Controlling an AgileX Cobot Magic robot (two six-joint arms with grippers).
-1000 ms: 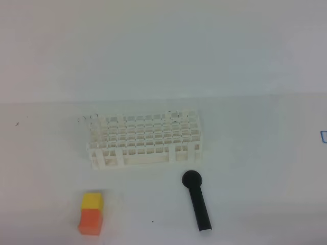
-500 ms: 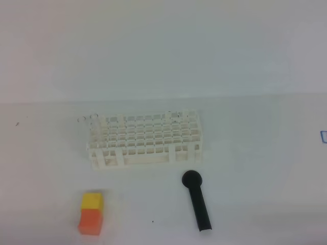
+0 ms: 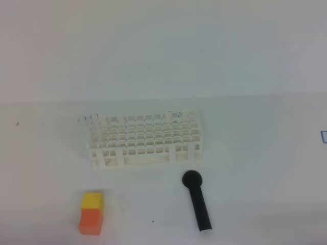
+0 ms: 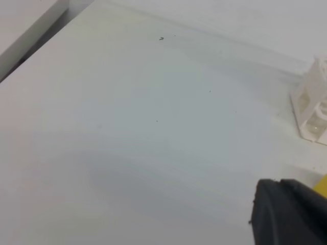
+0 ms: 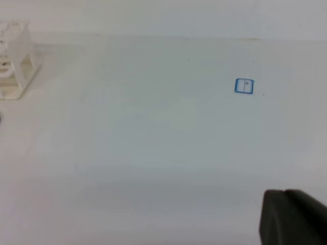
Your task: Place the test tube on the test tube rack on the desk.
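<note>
The white test tube rack [image 3: 145, 140] stands on the desk [image 3: 245, 153], left of the middle in the high view. One of its corners shows in the left wrist view [image 4: 311, 109] and one in the right wrist view [image 5: 15, 61]. I cannot make out the test tube in any view. Faint clear rings [image 3: 87, 118] show at the rack's back left corner, and I cannot tell what they are. Neither arm appears in the high view. Only a dark part of the left gripper [image 4: 288, 212] and of the right gripper [image 5: 294, 217] shows, low over bare desk, both shut.
A black round-headed tool [image 3: 196, 201] lies in front of the rack's right end, handle toward the near edge. An orange and yellow block [image 3: 91, 213] sits front left, its yellow edge visible [image 4: 322, 185]. A small blue mark [image 5: 244, 86] lies far right.
</note>
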